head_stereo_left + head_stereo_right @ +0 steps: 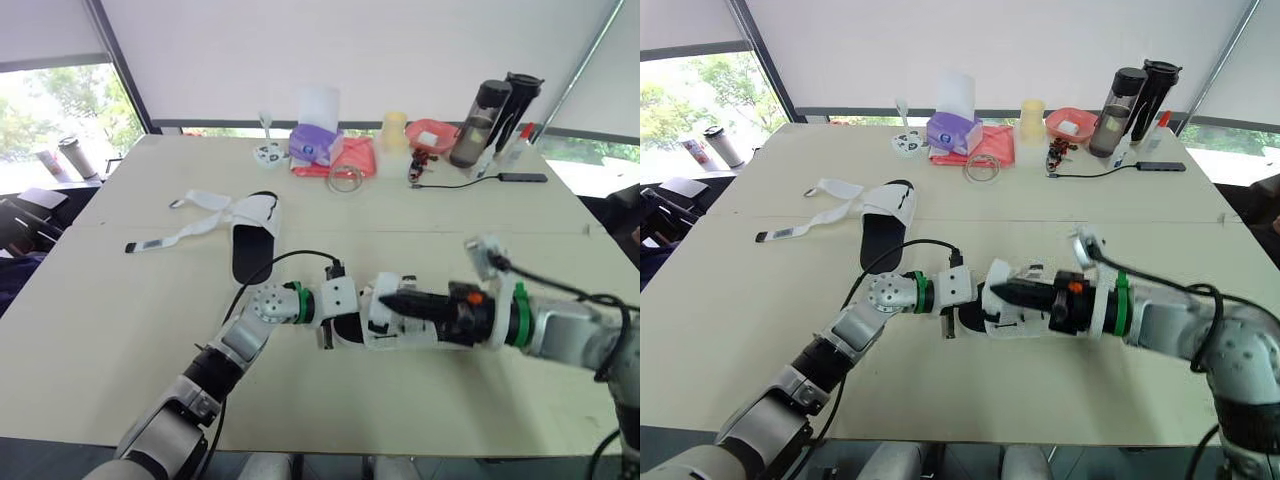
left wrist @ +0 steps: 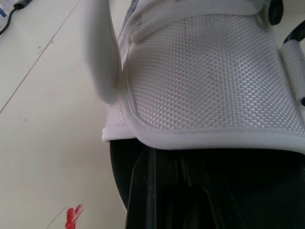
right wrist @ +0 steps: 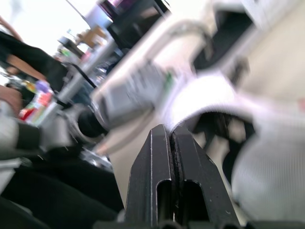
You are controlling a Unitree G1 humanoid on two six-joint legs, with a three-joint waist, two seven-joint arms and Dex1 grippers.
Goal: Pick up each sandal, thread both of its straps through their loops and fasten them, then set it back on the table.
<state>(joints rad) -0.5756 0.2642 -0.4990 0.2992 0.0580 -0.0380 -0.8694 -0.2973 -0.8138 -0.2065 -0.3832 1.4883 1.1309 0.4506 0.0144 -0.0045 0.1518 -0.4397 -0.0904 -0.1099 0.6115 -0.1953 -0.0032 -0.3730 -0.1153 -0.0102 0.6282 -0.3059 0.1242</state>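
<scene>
One white-and-black sandal [image 1: 398, 330] lies near the table's front middle, between my two grippers. My left gripper [image 1: 338, 322] is at its toe end; in the left wrist view its fingers [image 2: 181, 191] run under the white mesh upper [image 2: 205, 81] beside the black sole [image 2: 119, 176], closed on the sandal. My right gripper [image 1: 388, 298] lies over the white upper from the right, and its fingers [image 3: 157, 176] are pressed together. A second sandal [image 1: 252, 238] sits further back on the left with both white straps [image 1: 170, 238] spread loose on the table.
Along the table's [image 1: 120, 320] far edge stand a purple tissue box [image 1: 313, 143], a pink cloth [image 1: 355, 158], a clear tape roll [image 1: 345, 179], a pink bowl [image 1: 432, 134], two dark bottles [image 1: 485, 122] and a black cable [image 1: 470, 183].
</scene>
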